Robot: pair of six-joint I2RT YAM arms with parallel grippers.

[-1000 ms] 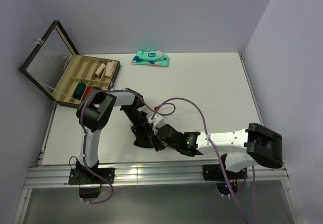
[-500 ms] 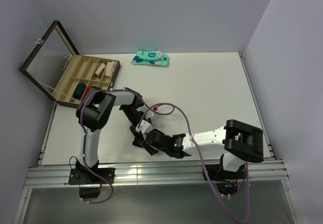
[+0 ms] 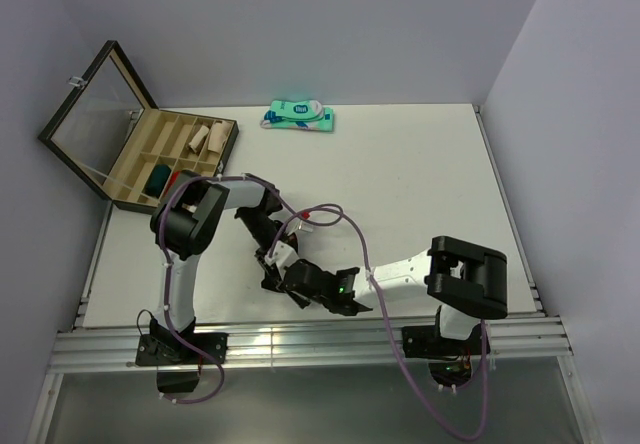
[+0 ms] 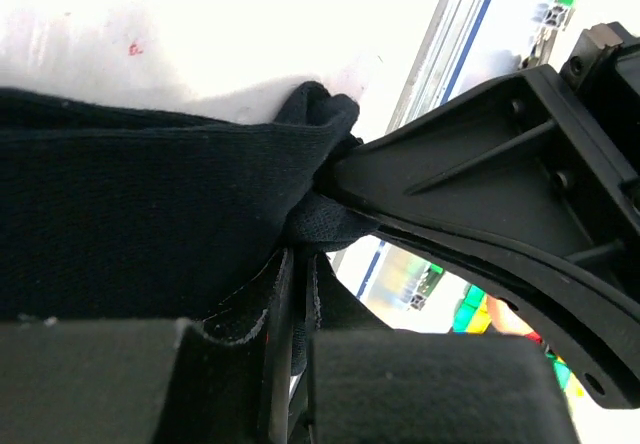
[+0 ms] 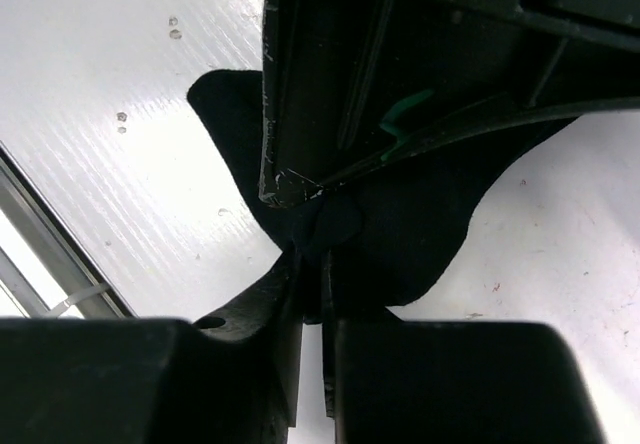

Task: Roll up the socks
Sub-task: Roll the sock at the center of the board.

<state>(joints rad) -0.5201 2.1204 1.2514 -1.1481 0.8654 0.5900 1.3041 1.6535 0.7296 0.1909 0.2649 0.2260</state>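
Since the earlier frame the right arm has swung left, bringing the right gripper [image 3: 288, 282] onto the dark fabric socks [image 3: 271, 283] at the lower centre of the overhead view, on the white table [image 3: 420, 184]. Its jaws are pinched together on the dark cloth. The left gripper [image 3: 268, 257], just above, also clamps the socks.

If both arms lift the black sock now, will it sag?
Probably sags: the black sock is soft knit, bunched where the left gripper and right gripper pinch it. Likely light, being thin fabric. The knit texture should resist slipping.
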